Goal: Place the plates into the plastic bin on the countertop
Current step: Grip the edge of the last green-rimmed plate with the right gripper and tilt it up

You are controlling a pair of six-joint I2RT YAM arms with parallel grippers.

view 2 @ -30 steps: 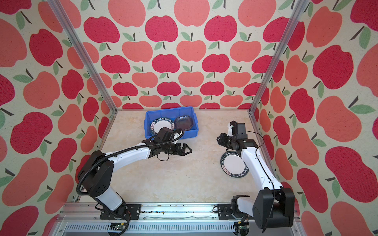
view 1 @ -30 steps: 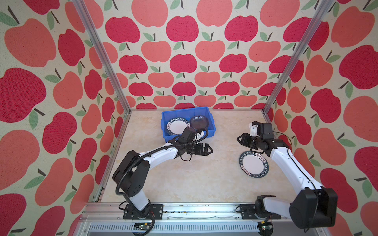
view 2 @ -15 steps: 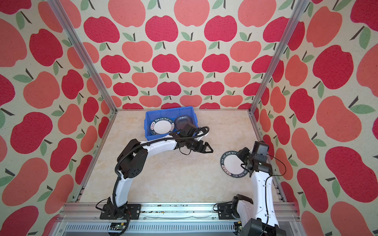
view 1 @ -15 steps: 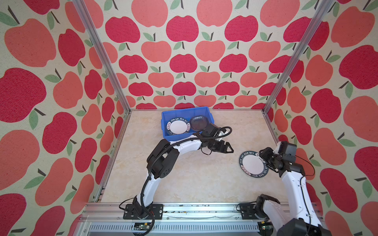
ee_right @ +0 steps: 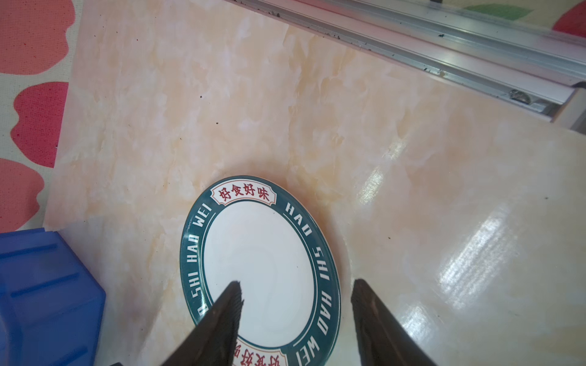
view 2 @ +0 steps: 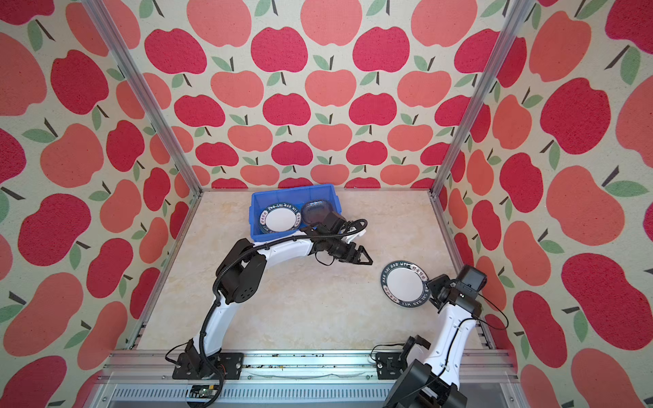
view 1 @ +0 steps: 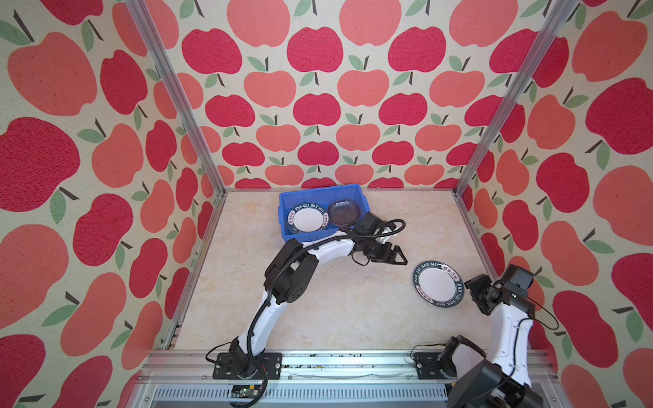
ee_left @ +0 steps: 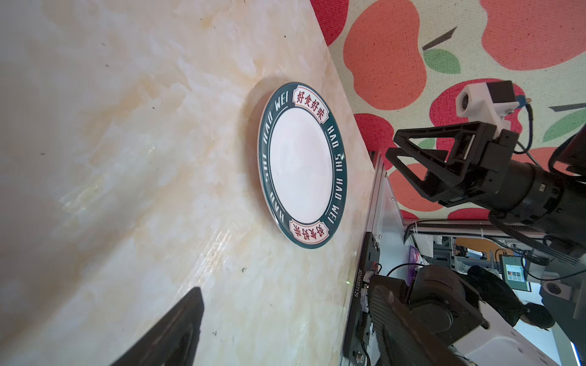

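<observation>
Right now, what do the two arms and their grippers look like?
The left arm and right arm have white shells and black joints. A black corrugated conduit runs along the left; thin black cables trail the right. The left gripper and right gripper are black with triangular open-frame fingers. A white camera block tops the right wrist.

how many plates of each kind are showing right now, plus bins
green-rimmed white plates: 2, the binned plate and the loose plate
grey glass plate: 1 showing
blue plastic bin: 1
total: 4; any plates stacked beneath cannot be counted
</observation>
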